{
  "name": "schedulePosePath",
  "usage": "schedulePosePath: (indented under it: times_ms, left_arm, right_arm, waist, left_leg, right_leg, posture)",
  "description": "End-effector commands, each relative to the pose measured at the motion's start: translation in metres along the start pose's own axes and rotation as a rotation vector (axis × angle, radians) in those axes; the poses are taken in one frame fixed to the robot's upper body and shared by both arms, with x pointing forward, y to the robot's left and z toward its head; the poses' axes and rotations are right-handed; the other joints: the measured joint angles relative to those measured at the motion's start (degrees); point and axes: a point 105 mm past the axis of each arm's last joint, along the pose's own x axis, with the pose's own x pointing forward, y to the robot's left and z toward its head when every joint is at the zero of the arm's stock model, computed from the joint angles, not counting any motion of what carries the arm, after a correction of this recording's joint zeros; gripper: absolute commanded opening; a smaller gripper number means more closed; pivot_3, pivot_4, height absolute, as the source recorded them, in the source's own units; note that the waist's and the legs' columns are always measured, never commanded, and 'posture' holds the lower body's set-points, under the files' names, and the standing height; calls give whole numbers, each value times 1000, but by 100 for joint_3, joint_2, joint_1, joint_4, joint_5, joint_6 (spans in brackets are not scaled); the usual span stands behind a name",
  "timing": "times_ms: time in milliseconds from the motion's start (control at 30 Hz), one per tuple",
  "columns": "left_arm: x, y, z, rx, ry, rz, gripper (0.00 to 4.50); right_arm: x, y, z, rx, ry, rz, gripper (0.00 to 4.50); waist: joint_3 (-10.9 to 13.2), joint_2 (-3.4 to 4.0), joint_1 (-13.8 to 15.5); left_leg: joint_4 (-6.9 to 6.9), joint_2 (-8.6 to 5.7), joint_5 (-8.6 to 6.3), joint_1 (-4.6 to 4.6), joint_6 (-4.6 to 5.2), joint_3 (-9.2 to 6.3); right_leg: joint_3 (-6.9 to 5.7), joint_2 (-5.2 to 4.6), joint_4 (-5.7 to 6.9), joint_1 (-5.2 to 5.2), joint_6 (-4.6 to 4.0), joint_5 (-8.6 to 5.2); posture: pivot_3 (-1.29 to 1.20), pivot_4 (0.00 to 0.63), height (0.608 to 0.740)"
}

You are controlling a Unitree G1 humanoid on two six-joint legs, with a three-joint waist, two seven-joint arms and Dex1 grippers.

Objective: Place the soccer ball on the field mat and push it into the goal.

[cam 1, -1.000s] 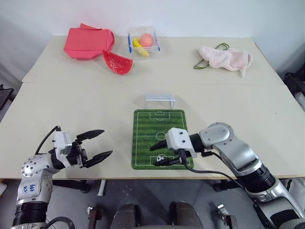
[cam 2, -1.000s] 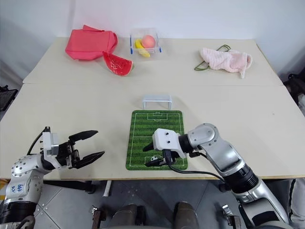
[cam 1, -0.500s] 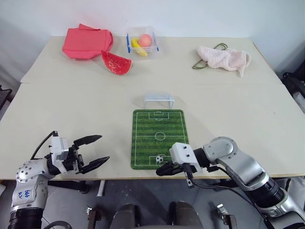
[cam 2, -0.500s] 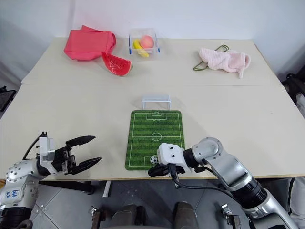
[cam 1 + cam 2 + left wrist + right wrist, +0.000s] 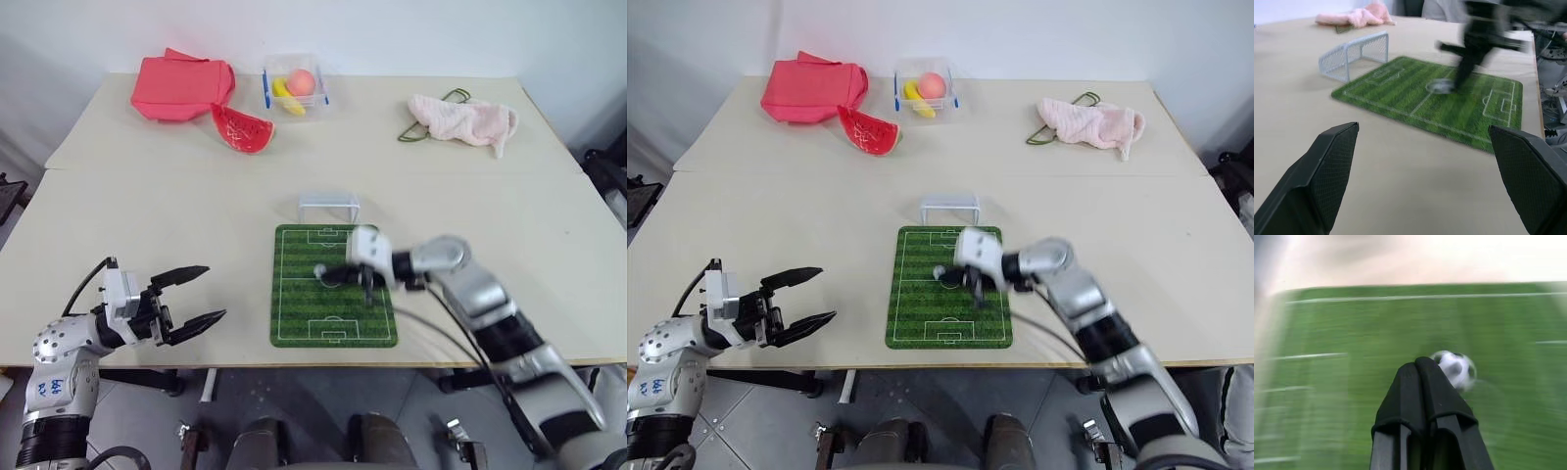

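Two eye views: field mat [image 5: 334, 286] lies near the front edge of the table [image 5: 147, 215], goal [image 5: 329, 207] just beyond its far end. Right gripper [image 5: 323, 273] is over mid-mat, fingers pressed together, holding nothing; soccer ball [image 5: 319, 272] sits at its tip near the centre circle. Left gripper [image 5: 201, 295] hangs off to the mat's left, fingers spread, empty. Far side: clear container [image 5: 295, 86] holds a pink-orange fruit [image 5: 300, 81] and a banana [image 5: 286, 95].

Left wrist view: spread fingers [image 5: 1327, 171], mat and goal ahead, right gripper blurred above the mat.

Right wrist view: shut fingers [image 5: 1422, 396], ball just past the tips on the turf.
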Motion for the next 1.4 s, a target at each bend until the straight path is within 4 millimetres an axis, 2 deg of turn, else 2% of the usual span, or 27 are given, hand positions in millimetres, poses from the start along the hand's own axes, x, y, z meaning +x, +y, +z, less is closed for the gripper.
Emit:
schedulePosePath:
  times_ms: [33, 100, 200, 333, 500, 533, 567, 633, 700, 800, 867, 1000, 1100, 1267, 1400]
  left_arm:
    - [3, 7, 2, 12, -26, 22, 4500]
    - [8, 12, 3, 19, -41, 31, 4500]
    - [12, 17, 4, 32, -60, 44, 4500]
    - [17, 29, 8, 58, -90, 95, 4500]
    - [17, 37, 10, 61, -103, 154, 4500]
    - [14, 40, 8, 52, -87, 179, 4500]
    - [11, 42, 6, 47, -75, 197, 4500]
    - [6, 42, 1, 23, -52, 207, 4500]
    - [3, 41, 0, 2, -47, 212, 4500]
    - [-5, 43, 0, -19, -27, 225, 4500]
    - [-10, 42, -1, -30, -7, 227, 4500]
    - [-22, 41, -1, -61, 21, 240, 4500]
    - [-27, 42, 0, -66, 27, 259, 4500]
    - [-30, 42, 1, -72, 15, 289, 4500]
    - [-35, 38, 0, -82, 14, 293, 4500]
  right_arm:
    - [-19, -42, 29, -41, -107, -176, 28]
    - [-29, -56, 36, -43, -130, -229, 28]
    - [-39, -60, 35, -40, -126, -240, 28]
    - [-65, -60, 15, -7, -79, -284, 28]
    - [-89, -45, -10, 66, -28, -243, 28]
    - [-106, -26, -33, 126, 33, -164, 198]
    - [-119, -11, -46, 173, 75, -103, 390]
    - [-138, -11, -67, 218, 121, -157, 865]
    - [-148, -13, -75, 249, 94, -190, 1577]
    - [-169, 11, -95, 329, 116, -100, 2579]
    - [-176, 18, -94, 326, 75, -67, 3198]
    - [-185, 7, -81, 298, -42, -112, 4485]
    - [-190, 1, -82, 282, -61, -141, 4485]
    - [-197, 4, -95, 279, -13, -131, 4485]
    - [-193, 1, -96, 290, -23, -160, 4485]
  waist:
    - [0, 0, -2]
    - [0, 0, -2]
    - [0, 0, 7]
    - [0, -1, 20]
    - [1, -2, 11]
    - [1, -2, 6]
    - [1, -2, 26]
    - [2, -4, 37]
    - [3, -3, 5]
    - [4, -5, -3]
    - [4, -6, 9]
    - [5, -6, 1]
    - [4, -5, 12]
    - [5, -7, 52]
    - [5, -6, 22]
  left_leg:
    - [-2, 0, 0, 1, -1, -1]
    - [-8, -3, 0, -2, -1, -1]
    - [-11, -5, -1, -3, -1, -9]
    - [-8, -7, -1, -7, 0, -12]
    - [-8, -9, -1, -8, 1, -6]
    - [-8, -8, -1, -8, 1, -5]
    - [-7, -6, -1, -7, 1, -2]
    - [-9, -7, -2, -7, 1, -15]
    - [-7, -11, -4, -6, 6, 1]
    - [-1, -4, -2, 3, 4, 18]
    - [-3, 2, -2, 11, 2, 14]
    - [0, 3, -2, 11, 3, 20]
    - [2, 24, -2, 13, 2, 17]
    - [2, 21, -2, 11, 4, 6]
    - [2, 20, -2, 12, 4, 8]
  right_leg:
    - [-4, 1, 3, 0, 0, 0]
    - [-9, 0, 4, -5, 0, 0]
    - [-18, 0, 11, -6, 0, 0]
    - [-21, -2, 9, -3, 0, 0]
    - [-22, -5, 2, -3, 0, 0]
    - [-22, -4, 1, -3, 0, 0]
    - [-22, -4, 1, -3, 0, 0]
    - [-26, -3, -2, 5, 0, 0]
    - [-22, -7, -12, 7, 0, 0]
    - [-18, -4, -13, 9, 0, 0]
    - [-21, -1, -11, 15, 0, 0]
    - [-13, -3, -11, 13, 0, 0]
    - [-13, -3, -10, 14, 0, 0]
    - [-19, -6, -11, 20, 0, 0]
    - [-19, -6, -12, 22, 0, 0]
  posture:
    - [0, 150, 740]
    - [0, 150, 740]
    - [0, 150, 740]
    - [0, 150, 740]
    - [0, 150, 740]
    - [0, 150, 740]
    - [0, 150, 740]
    - [0, 150, 740]
    - [0, 150, 740]
    - [0, 150, 740]
    - [0, 150, 740]
    - [0, 150, 740]
    - [0, 150, 740]
    - [0, 150, 740]
    - [0, 150, 740]
